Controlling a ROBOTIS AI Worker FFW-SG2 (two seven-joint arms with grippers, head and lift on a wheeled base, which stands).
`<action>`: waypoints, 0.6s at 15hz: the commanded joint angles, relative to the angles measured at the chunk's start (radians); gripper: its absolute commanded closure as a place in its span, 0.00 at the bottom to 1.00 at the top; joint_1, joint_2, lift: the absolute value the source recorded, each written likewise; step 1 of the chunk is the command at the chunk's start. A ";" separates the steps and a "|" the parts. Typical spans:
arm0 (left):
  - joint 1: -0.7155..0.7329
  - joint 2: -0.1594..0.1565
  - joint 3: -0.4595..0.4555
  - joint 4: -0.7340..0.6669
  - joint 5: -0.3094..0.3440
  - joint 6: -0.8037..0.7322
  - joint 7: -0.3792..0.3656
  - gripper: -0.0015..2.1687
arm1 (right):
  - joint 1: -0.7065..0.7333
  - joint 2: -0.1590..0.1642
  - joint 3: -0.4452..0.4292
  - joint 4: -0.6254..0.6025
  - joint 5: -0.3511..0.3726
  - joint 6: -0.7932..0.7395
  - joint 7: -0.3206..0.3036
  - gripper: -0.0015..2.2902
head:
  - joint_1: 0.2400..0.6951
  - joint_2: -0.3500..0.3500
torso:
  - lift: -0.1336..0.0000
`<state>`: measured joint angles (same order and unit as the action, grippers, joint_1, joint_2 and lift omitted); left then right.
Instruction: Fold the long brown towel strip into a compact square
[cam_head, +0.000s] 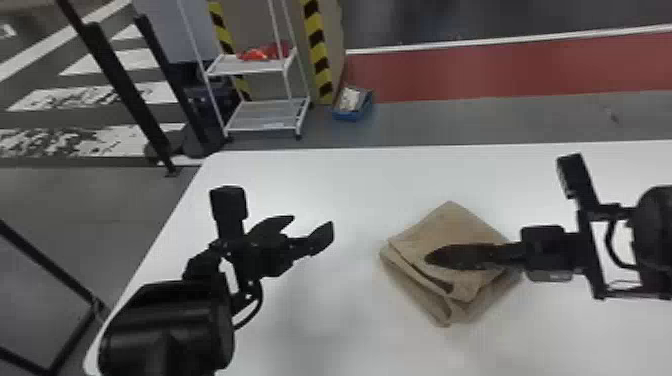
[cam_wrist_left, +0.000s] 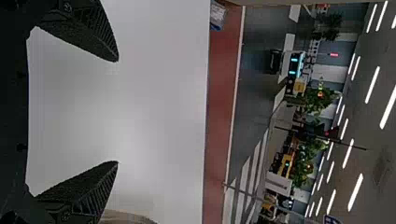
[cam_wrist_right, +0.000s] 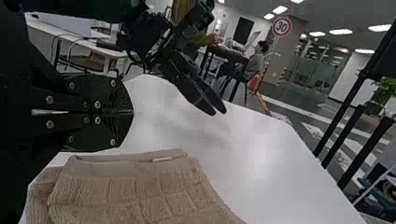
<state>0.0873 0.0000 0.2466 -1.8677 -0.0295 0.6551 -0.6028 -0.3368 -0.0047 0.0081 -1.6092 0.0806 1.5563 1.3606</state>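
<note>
Folded square-like brown cloth towel (cam_head: 450, 225) at my head view's four o'clock, on the smooth white table (cam_head: 325, 330), my black right gripper (cam_head: 430, 257) closed over it, my black left gripper (cam_head: 312, 221) spread open at seven o'clock

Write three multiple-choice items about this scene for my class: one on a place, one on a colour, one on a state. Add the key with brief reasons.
1. Where does the towel lie?
A. On the floor
B. On the table
C. On the cart's lower shelf

2. What colour are the sides of the small container beyond the table?
A. Blue
B. Green
C. Orange

3. How is the left gripper?
A. Closed on the towel
B. Closed and empty
C. Open and empty

Key:
1: B, as the head view shows the towel resting on the white tabletop.
2: A, as the container's sides show blue in the head view.
3: C, as the left wrist view shows its fingers wide apart with nothing held between them.
</note>
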 joint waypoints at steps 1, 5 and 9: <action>0.022 -0.003 0.008 -0.016 0.022 0.001 -0.032 0.05 | 0.061 0.000 -0.068 -0.112 -0.012 -0.020 -0.031 0.90 | 1.00 0.85 | 0.07; 0.025 -0.003 -0.029 -0.027 0.056 0.013 -0.115 0.04 | 0.179 -0.020 -0.237 -0.288 0.051 -0.041 -0.149 0.07 | 1.00 0.73 | 0.07; 0.005 -0.003 -0.110 -0.011 0.048 0.022 -0.158 0.07 | 0.321 -0.020 -0.468 -0.443 0.039 -0.152 -0.149 0.03 | 1.00 0.50 | 0.07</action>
<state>0.0976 0.0000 0.1682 -1.8815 0.0226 0.6690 -0.7564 -0.0678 -0.0245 -0.3760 -1.9987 0.1292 1.4583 1.2116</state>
